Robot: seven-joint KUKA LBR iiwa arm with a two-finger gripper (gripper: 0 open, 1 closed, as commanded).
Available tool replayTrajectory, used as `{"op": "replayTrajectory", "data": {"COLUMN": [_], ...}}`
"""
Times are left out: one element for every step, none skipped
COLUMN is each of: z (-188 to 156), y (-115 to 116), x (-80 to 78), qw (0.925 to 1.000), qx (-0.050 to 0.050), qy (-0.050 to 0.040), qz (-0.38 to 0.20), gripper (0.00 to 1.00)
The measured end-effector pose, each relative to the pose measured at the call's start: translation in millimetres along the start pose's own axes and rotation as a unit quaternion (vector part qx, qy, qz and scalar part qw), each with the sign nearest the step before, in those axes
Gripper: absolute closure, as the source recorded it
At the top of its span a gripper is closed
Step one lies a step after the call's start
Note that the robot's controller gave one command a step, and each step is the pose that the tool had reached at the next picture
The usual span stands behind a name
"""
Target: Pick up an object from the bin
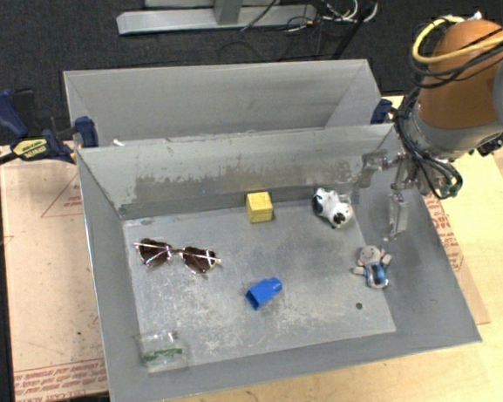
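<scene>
— Camera view: where is the hand (398, 216)?
— At the bin's (231, 167) right wall, near a small grey-and-blue figure (376, 269). Nobody can tell how open it is.
— Why there?
— Probably because the figure lies apart from the white toy (333, 207).

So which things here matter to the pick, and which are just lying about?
In play:
claw
small grey-and-blue thing nearest it, at the right of the bin

Lying about:
white-and-black figure
yellow block
sunglasses
blue cap
clear piece
</scene>
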State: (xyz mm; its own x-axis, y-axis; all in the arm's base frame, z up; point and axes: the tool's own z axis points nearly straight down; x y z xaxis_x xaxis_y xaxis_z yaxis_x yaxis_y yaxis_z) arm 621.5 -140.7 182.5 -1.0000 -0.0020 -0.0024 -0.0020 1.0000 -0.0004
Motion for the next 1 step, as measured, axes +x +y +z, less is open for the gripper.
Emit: {"op": "replayTrajectory", "data": {"z": [0.0], "y": [0.1], "x": [0.0], "qw": [1.0000], "qx": [0.000], "qy": [0.0000], "qz": [0.000], "gripper": [0.00]}}
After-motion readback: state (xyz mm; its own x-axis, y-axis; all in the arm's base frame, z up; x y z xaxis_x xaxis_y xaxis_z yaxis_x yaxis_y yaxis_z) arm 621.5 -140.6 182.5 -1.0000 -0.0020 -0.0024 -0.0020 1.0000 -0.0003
